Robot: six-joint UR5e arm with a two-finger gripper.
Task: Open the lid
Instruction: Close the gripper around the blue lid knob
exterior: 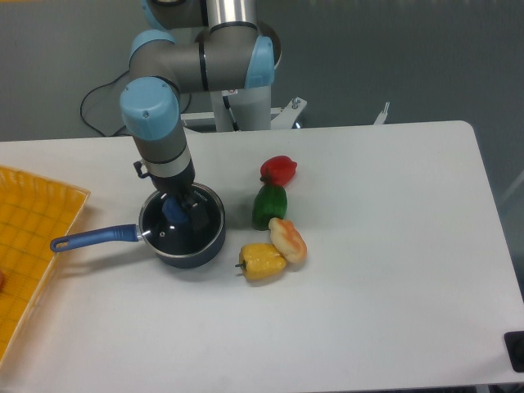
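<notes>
The lid (168, 232), clear glass with a thin metal rim, lies flat on the dark blue saucepan (209, 246) at the table's left centre. Its blue knob (173, 211) sits between the dark fingers of my gripper (180, 210), which comes straight down from above and looks shut on the knob. One dark finger (197, 219) shows just right of the knob; the other is hard to make out against the dark pan. The pan's long blue handle (94, 238) points left.
A red pepper (279, 170), a green pepper (269, 205), a yellow pepper (261, 261) and an orange-white piece (288, 239) lie just right of the pan. A yellow tray (33, 237) fills the left edge. A black cable (90, 110) trails behind the arm's base.
</notes>
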